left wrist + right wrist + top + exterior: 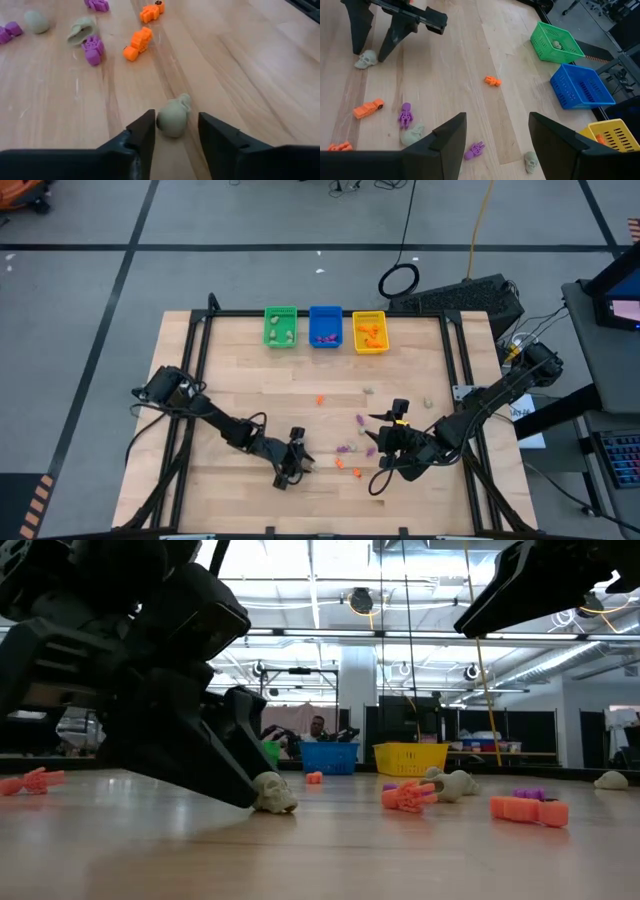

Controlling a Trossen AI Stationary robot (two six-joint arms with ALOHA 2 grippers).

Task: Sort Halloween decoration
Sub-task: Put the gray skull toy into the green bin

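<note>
Small orange, purple and pale Halloween trinkets lie scattered on the wooden table [250,380]. My left gripper [175,135] is low near the table's front, open, with a pale skull trinket [172,118] between its fingers; the skull rests on the wood. An orange piece [138,44] and a purple piece [93,50] lie just beyond it. To its right, my right gripper [497,135] hangs open above the table over a purple figure [405,115] and pale skulls, with nothing between its fingers. My left gripper has the inner face of one finger [146,129] against the skull's side [161,120]; the other finger [212,132] stands a small gap away from it. The fingers slant down from the table's left. The skull sits on the table.
Green [281,327], blue [325,326] and yellow [369,332] bins stand in a row at the table's far edge, each with some trinkets inside. More trinkets [345,450] lie between the two grippers. A person shows in the room beyond [317,726].
</note>
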